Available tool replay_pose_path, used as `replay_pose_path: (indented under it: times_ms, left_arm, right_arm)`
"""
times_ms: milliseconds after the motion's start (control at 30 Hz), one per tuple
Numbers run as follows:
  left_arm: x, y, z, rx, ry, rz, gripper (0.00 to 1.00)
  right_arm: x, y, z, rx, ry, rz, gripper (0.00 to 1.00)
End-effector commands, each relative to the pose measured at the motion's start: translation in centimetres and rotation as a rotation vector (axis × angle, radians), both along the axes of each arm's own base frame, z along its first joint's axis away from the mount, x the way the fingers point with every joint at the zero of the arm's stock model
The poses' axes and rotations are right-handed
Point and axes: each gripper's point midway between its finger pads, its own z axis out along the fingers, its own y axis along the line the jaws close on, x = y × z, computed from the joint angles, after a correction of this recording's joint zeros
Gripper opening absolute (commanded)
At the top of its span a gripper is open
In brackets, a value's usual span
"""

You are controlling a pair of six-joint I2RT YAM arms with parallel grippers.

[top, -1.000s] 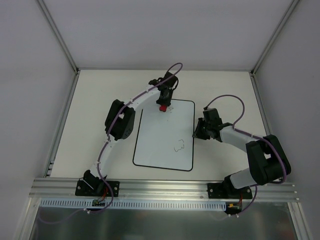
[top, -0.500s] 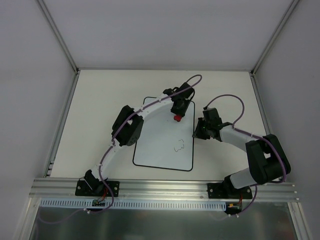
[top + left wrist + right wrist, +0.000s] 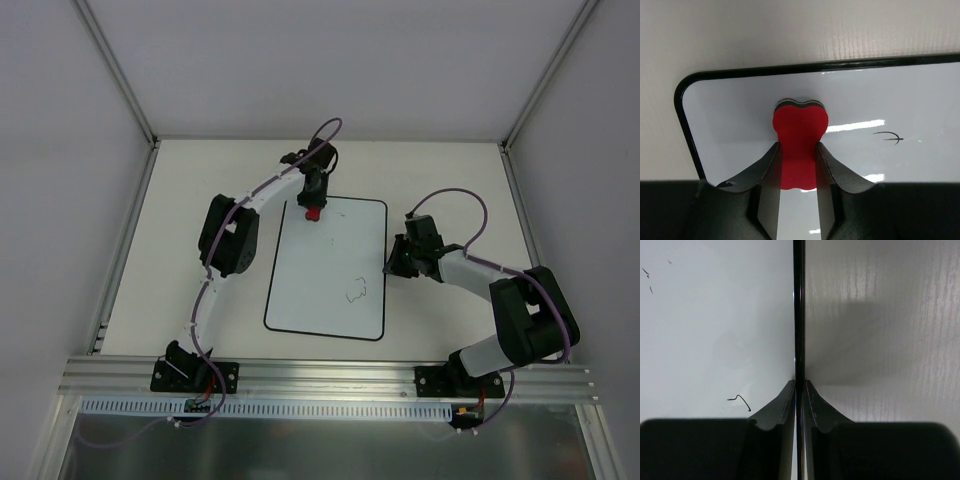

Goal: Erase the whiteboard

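Pinching eraser (image 3: 799,131), left claw (image 3: 797,148); whiteboard (image 3: 325,255) scribble (image 3: 357,292) illegible

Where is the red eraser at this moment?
In the top view the red eraser is at the far-left corner of the whiteboard, just inside its black border, held between the fingers of the left gripper.

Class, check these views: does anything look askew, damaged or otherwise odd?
Nothing stands out. The whiteboard lies flat and intact, its right edge clamped by the right gripper; the left gripper holds the red eraser on it.
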Motion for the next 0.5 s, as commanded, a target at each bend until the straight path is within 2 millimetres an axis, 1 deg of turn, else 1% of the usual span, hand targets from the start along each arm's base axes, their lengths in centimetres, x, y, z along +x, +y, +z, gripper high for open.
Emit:
replay_pose_path:
  times_ms: [0,100,133,200,233,267,333,367,433,467]
  left_arm:
    - [-0.9,-0.5,-0.7,0.043,0.03,-0.061,0.0]
    - [-1.9,-1.6,-1.7,0.008,0.078,-0.095,0.0]
    - [-2.4,-2.2,-2.1,0.004,0.094,-0.113,0.0]
    - [-2.9,-3.4,-2.1,-0.012,0.097,-0.142,0.0]
    - [-3.3,-4.1,-2.4,-0.013,0.104,-0.16,0.0]
    - [-3.9,-5.6,-2.1,-0.028,0.1,-0.193,0.0]
    - [-4.8,-7.0,-2.3,-0.035,0.109,-0.224,0.0]
    - [-5.8,-8.0,-2.5,-0.033,0.116,-0.244,0.0]
    - [-7.1,-9.0,-2.8,-0.052,0.144,-0.269,0.0]
    - [-8.0,-9.0,-3.3,-0.047,0.168,-0.269,0.0]
  right_arm:
    - [-2.2,-1.1,-2.2,-0.071,0.098,0.002,0.13]
    - [-2.0,-1.1,-1.9,-0.067,0.085,-0.002,0.13]
    - [-1.9,-1.1,-1.8,-0.068,0.083,-0.005,0.13]
    - [-2.0,-1.2,-1.9,-0.071,0.083,-0.009,0.13]
    - [-2.1,-1.3,-2.0,-0.072,0.086,-0.01,0.13]
    - [-2.2,-1.3,-2.1,-0.072,0.089,-0.013,0.13]
    - [-2.4,-1.3,-2.3,-0.065,0.099,-0.019,0.13]
    - [-2.6,-1.2,-2.4,-0.062,0.1,-0.019,0.13]
    - [-2.8,-1.2,-2.6,-0.057,0.104,-0.024,0.13]
    - [-2.9,-1.3,-2.7,-0.056,0.107,-0.027,0.13]
